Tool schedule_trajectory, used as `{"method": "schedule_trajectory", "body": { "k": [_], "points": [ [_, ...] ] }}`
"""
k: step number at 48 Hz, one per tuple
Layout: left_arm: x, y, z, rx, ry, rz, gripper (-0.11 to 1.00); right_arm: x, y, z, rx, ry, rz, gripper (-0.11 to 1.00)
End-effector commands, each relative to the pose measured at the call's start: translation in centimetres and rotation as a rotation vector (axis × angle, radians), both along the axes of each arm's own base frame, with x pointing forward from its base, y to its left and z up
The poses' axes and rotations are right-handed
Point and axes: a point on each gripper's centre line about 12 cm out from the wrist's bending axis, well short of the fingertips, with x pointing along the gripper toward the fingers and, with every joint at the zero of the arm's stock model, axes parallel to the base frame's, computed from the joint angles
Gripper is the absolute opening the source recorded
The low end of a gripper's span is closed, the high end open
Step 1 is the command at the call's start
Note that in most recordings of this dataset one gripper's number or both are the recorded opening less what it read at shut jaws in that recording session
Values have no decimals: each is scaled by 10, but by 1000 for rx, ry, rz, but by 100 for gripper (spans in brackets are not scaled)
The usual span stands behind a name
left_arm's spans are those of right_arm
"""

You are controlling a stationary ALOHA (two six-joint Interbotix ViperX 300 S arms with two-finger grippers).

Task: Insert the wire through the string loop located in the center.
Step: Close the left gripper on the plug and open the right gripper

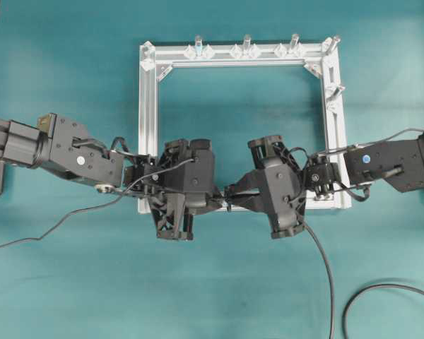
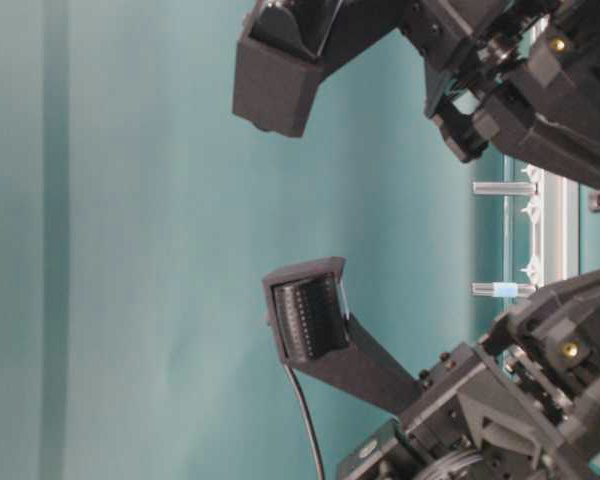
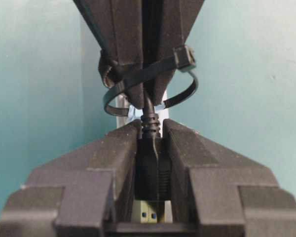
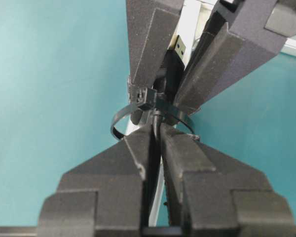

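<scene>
Teal cloth covers the whole table (image 1: 71, 296), with a square silver aluminium frame (image 1: 148, 106) lying on it. Nearest in the left wrist view, the left gripper (image 3: 150, 148) is clamped on the black USB plug of the long thin black wire (image 3: 150, 163). At 12 o'clock from it, the small black string loop (image 3: 153, 86) rings the wire. Beyond that, the right gripper (image 4: 158, 143) sits around the cable; can't tell if it's gripping.
</scene>
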Motion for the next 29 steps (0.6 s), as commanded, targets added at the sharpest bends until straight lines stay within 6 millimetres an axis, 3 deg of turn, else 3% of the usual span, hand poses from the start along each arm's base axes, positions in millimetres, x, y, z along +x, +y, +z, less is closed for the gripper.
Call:
{"method": "schedule_trajectory", "body": {
  "k": [1, 9, 29],
  "points": [
    [5, -3, 20, -6, -52, -6, 16, 1, 1, 10, 3, -29, 2, 21],
    [5, -3, 20, -5, -43, -8, 16, -2, 0, 15, 2, -35, 1, 67],
    [3, -3, 21, -3, -32, -8, 16, -39, -4, 21, 3, -18, -5, 66]
  ]
}}
